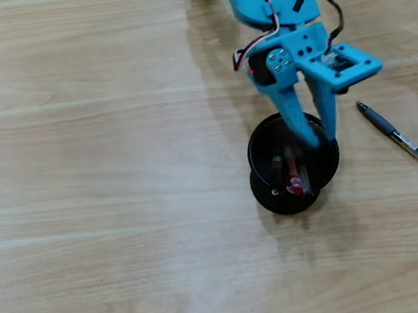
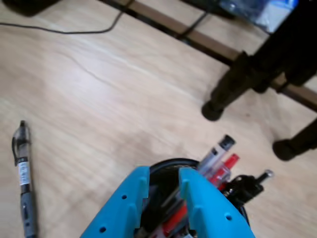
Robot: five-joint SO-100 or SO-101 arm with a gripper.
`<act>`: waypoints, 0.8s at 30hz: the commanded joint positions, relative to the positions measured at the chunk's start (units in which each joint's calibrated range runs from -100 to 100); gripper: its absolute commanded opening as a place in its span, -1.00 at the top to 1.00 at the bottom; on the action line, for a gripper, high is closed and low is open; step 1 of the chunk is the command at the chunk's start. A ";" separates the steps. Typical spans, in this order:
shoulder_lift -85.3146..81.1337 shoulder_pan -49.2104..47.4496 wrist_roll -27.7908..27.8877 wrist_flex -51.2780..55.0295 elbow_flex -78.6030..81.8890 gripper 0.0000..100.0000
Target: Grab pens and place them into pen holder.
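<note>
Wrist view, nearest: blue two-finger gripper (image 2: 163, 186) at bottom edge, jaws parted, narrow gap between the fingers, nothing clamped; tips poised right over the mouth of the pen holder (image 2: 171, 164). Holder only partly seen here, black curved rim showing behind the fingers. Three pens standing tilted in it, leaning up and right: grey and clear pen (image 2: 217, 150) with dark cap end, red and clear pen (image 2: 224, 168) just beside it, black pen (image 2: 251, 180) with silver tip furthest right. Red barrel also seen through the gap between the fingers.

Left side of wrist view: fourth pen (image 2: 24, 186), lying flat on the wooden table (image 2: 99, 99), black grip, clear barrel with white label, well apart from holder. Further back: black furniture legs (image 2: 233, 89) and a black cable (image 2: 64, 30) on the table.

Overhead view: gripper (image 1: 320, 140) reaching down from top, fingertips at the upper right rim of the holder (image 1: 261, 184), open. Holder round, black, mesh wall, upright on table (image 1: 83, 178), right of centre. Red pen (image 1: 294, 177) and dark pen (image 1: 277, 170) seen inside from above; third one not clear here. Loose pen (image 1: 404, 142) lying diagonally to the right of holder, near the right edge, not touching holder or gripper. Blue arm (image 1: 275, 5) with red and black wires entering from top
</note>
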 commanded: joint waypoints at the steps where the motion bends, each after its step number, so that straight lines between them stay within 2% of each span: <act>1: -3.00 -5.92 1.79 -0.77 -2.71 0.84; 6: 4.61 -14.71 0.90 10.06 -8.33 0.70; 7: 10.95 -17.37 -2.66 17.97 -14.03 0.70; 8: 14.41 -18.50 -3.96 21.92 -17.74 0.70; 13: 33.77 -21.49 -3.13 36.19 -40.10 0.70; 17: 42.64 -21.49 -2.34 41.77 -51.24 0.70; 20: 45.94 -21.16 0.01 42.20 -56.22 0.70; 24: 47.55 -20.60 0.16 41.77 -56.58 0.70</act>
